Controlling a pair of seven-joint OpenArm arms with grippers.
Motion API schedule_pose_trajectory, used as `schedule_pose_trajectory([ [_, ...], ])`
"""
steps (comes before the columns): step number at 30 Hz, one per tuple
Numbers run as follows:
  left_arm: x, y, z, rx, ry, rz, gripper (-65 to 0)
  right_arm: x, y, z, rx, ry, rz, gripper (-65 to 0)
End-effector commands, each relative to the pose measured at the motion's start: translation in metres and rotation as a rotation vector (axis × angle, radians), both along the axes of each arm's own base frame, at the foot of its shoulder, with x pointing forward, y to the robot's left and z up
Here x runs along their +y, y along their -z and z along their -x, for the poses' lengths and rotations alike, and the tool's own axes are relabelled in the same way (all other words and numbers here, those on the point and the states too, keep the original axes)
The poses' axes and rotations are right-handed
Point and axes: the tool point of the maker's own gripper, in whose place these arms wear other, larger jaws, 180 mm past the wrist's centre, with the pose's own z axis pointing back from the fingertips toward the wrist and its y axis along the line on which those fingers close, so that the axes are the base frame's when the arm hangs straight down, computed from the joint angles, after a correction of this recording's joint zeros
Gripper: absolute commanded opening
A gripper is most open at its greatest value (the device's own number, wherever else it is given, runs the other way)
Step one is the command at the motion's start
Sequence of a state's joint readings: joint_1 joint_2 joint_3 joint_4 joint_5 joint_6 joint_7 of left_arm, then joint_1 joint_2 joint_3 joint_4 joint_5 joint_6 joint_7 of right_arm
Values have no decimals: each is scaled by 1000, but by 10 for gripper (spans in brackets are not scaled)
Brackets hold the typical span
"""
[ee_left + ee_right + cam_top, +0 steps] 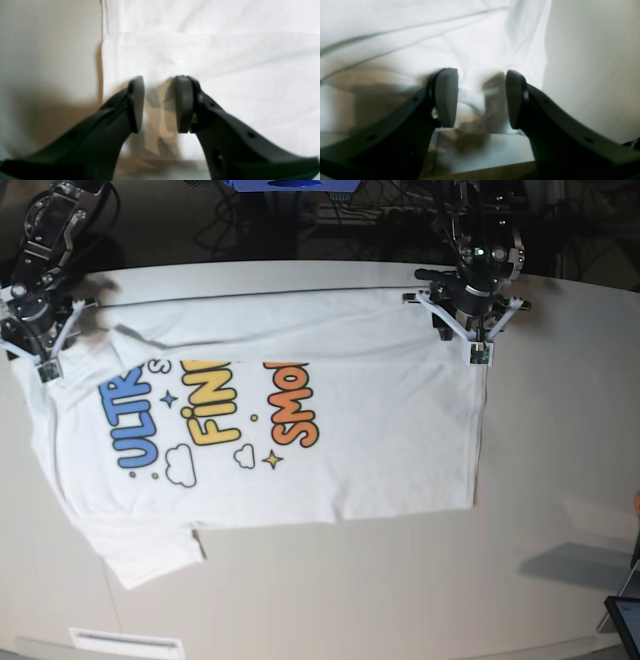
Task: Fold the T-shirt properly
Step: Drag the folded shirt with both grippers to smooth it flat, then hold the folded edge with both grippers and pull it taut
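One soft white T-shirt (330, 450), far edge folded

T-shirt (300, 430) top strip folded over, hides print (partly).

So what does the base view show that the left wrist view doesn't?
Only the base view shows the T-shirt's printed front, both arms and the table all around. Only the left wrist view shows the left tool close up, its pads apart over flat white cloth. Both show the left tool at a shirt edge beside bare table.
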State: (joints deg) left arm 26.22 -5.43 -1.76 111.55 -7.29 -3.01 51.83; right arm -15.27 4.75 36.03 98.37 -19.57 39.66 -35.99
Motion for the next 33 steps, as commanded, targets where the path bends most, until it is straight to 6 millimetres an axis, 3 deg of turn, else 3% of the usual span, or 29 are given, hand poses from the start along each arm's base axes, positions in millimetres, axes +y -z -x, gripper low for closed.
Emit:
schedule_pose_trajectory([
  [1,2,-1,2,11,1,-19,-438,-27,8,37,166,61,99,-353],
  [8,1,-5,-5,-7,3,-16,-438,-29,9,46,180,69,104,-353],
  [16,0,-5,-5,-5,4,-15,-438,-27,-6,48,167,74,135,-353],
  [33,4,-6,1,-2,-4,-22,-438,-26,-16,30,122,67,145,-353],
])
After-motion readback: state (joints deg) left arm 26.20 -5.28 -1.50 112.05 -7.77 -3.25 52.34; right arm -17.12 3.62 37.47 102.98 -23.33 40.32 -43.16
